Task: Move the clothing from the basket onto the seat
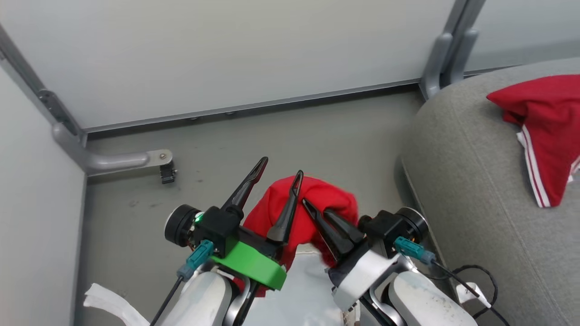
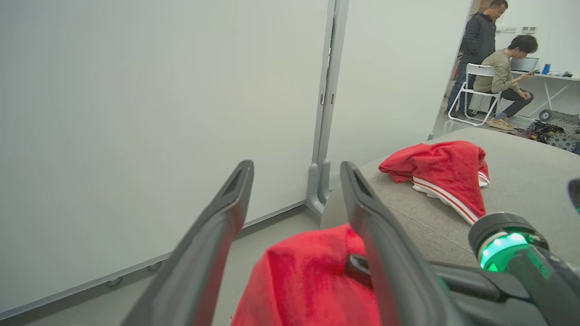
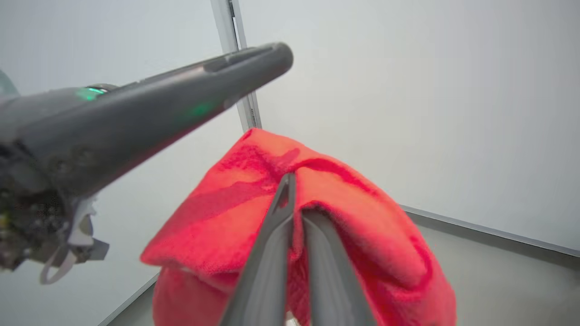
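We see a red garment (image 1: 543, 117) lying on top of the seat (image 1: 471, 190), and its white stripe trim shows along the hem. The second red garment (image 1: 328, 197) is not on the seat: it hangs in the air just beside the seat's rounded side, above the grey floor (image 1: 317, 131). The right gripper (image 1: 316, 207) holds this second red garment. Its two dark fingers are pressed together with a fold of the red fabric pinched between them, and the right wrist view shows this clearly. The left gripper (image 1: 282, 167) is close to it, on the side away from the seat. Its jaws stand wide apart and they grip nothing. One of its fingers crosses in front of the red fabric, but we cannot tell if it touches. In the left wrist view, well behind the seat, a seated person (image 2: 503, 72) is on a white chair (image 2: 471, 90), and a standing person (image 2: 480, 36) is just beside
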Robot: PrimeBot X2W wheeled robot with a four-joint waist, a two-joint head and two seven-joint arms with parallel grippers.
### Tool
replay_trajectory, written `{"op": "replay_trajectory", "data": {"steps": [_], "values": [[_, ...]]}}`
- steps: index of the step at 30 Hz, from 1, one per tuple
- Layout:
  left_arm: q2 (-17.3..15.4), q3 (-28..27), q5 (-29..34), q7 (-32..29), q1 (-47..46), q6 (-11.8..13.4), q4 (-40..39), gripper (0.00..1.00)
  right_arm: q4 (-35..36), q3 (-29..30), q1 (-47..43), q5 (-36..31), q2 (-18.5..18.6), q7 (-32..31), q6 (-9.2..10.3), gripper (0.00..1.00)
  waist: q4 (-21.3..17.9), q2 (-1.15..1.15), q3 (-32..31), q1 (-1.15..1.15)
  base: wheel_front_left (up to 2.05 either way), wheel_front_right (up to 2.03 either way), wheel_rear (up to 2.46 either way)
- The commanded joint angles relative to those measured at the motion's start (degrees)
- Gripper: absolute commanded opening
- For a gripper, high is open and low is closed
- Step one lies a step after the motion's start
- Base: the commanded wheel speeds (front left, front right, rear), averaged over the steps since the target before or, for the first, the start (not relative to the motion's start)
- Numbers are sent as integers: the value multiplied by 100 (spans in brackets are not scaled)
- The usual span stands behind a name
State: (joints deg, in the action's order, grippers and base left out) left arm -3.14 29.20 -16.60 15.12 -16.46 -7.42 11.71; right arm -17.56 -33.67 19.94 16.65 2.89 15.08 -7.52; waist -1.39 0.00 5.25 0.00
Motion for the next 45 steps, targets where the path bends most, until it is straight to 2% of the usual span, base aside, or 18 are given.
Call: {"op": "replay_trajectory", "data": {"steps": [1, 11, 19, 24, 28, 34, 38, 39, 45], "values": [[-47, -18, 60, 4, 47, -13, 30, 100, 65, 38, -88, -21, 9, 12, 6, 0, -710, 0, 60, 0, 0, 0, 0], [-132, -76, 95, 4, 7, -13, 141, 100, 349, 295, -351, 21, 8, 12, 7, 0, -2083, 0, 214, 0, 0, 0, 0], [-232, -68, 55, 4, -33, -13, 234, 100, 519, 522, -545, 88, 6, 12, 6, 0, -2837, 0, 345, 0, 0, 0, 0], [-287, 127, 25, 4, -207, -13, 290, 100, 683, 946, -539, -83, 8, 12, 6, 0, -2924, 0, 499, 0, 0, 0, 0], [-368, 221, 11, 4, -294, -9, 354, 100, 813, 1220, -207, -329, 94, 12, 7, 0, -2959, 0, 643, 0, 0, 0, 0], [-560, 247, -37, 4, -344, -9, 430, 100, 997, 1576, 666, -352, 575, 12, 7, 0, -2983, 0, 915, 0, 0, 0, 0], [-690, 254, -10, 4, -325, -9, 436, 100, 951, 1622, 1554, -441, 1028, 12, 7, 0, -2991, 0, 1086, 0, 0, 0, 0], [-728, 245, 6, 4, -325, -9, 433, 100, 936, 1567, 1874, -626, 1244, 12, 7, 0, -2991, 0, 1147, 0, 0, 0, 0], [-904, 393, 32, 4, -505, -9, 443, 100, 362, 2061, 3155, -780, 1745, 12, 7, 0, -2729, 0, 1557, 0, 0, 0, 0]]}}
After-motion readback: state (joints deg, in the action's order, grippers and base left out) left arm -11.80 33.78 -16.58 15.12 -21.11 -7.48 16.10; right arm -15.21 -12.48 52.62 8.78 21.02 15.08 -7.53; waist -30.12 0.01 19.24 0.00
